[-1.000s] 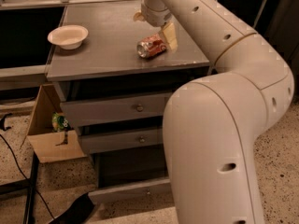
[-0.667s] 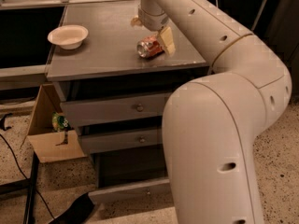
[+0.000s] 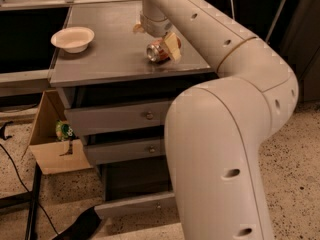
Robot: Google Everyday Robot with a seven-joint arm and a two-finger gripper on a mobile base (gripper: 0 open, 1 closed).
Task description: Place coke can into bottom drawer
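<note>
"While the coke can (image 3: 159,51) lay on its side at upper centre, where was our gripper (image 3: 155,38)?"
"Over it, fingers wide to straddle it; our bottom drawer (image 3: 135,204) stood open at lower centre, ready."

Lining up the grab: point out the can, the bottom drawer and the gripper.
can (image 3: 159,50): camera view, its red side.
bottom drawer (image 3: 130,207): camera view, front panel.
gripper (image 3: 155,40): camera view, its middle, over the can.

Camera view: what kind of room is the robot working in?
Probably a lab or workshop: a grey drawer cabinet, a speckled hard floor and a cardboard box. The gripper hovers over the coke can lying on the cabinet's top.
</note>
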